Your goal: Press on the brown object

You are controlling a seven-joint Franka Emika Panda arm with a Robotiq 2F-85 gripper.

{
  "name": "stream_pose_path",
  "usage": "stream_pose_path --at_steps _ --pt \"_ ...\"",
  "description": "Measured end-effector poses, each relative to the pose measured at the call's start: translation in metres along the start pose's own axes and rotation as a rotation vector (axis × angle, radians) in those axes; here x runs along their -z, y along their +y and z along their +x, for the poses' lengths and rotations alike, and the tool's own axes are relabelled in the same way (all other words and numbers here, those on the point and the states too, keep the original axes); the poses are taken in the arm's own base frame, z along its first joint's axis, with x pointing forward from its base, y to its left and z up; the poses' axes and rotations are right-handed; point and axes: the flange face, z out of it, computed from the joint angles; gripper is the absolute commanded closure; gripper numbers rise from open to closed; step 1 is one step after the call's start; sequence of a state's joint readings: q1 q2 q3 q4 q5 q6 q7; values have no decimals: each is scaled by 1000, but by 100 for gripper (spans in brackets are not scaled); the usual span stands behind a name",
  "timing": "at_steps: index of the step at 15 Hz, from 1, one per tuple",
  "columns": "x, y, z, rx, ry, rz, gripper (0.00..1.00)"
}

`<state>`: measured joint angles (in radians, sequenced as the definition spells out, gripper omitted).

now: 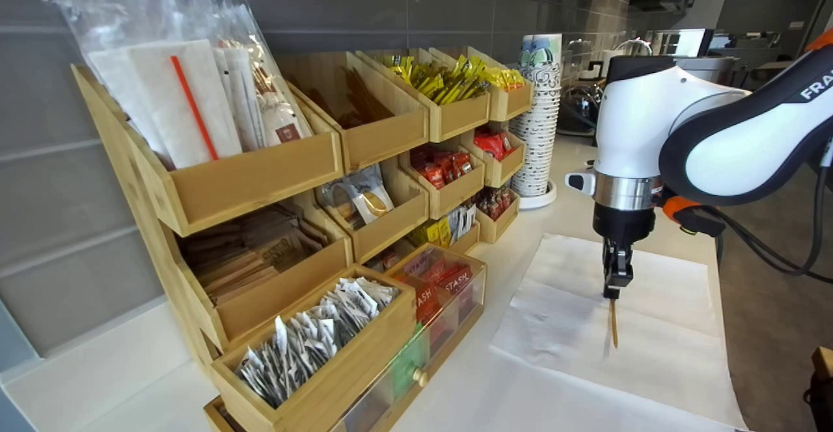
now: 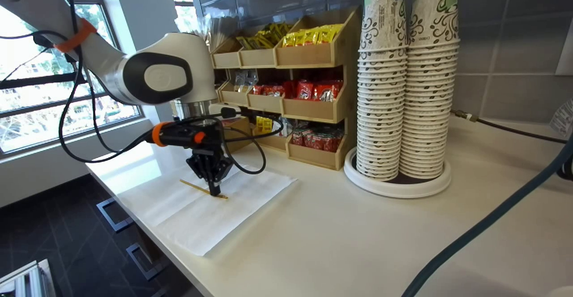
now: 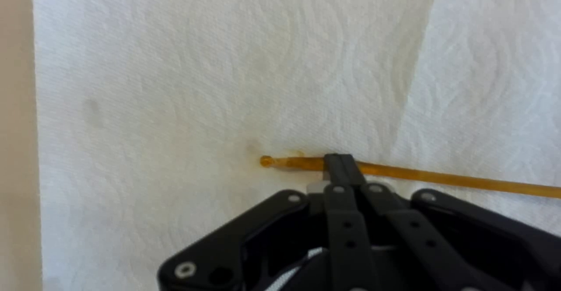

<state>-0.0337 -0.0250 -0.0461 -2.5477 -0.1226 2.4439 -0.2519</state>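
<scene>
Daylight floods the windows (image 2: 36, 98); glare whitens the counter (image 2: 134, 171); wrist view soft.

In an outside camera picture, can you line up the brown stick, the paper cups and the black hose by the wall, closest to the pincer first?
In an exterior view:
1. Brown stick: just under the pincer.
2. Paper cups: toward the picture's right, on a white tray.
3. Black hose: farther right, past the cups.
</scene>
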Motion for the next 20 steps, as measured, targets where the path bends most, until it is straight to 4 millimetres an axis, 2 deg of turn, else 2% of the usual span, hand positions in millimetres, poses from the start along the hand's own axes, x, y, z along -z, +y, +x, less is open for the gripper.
stream_pose_path --at_steps 10,15,20 --pt "34 -3 -38 -45 99 16 100" --pt "38 -8 -38 -33 111 13 100" --pt "31 -21 -33 0 94 17 100"
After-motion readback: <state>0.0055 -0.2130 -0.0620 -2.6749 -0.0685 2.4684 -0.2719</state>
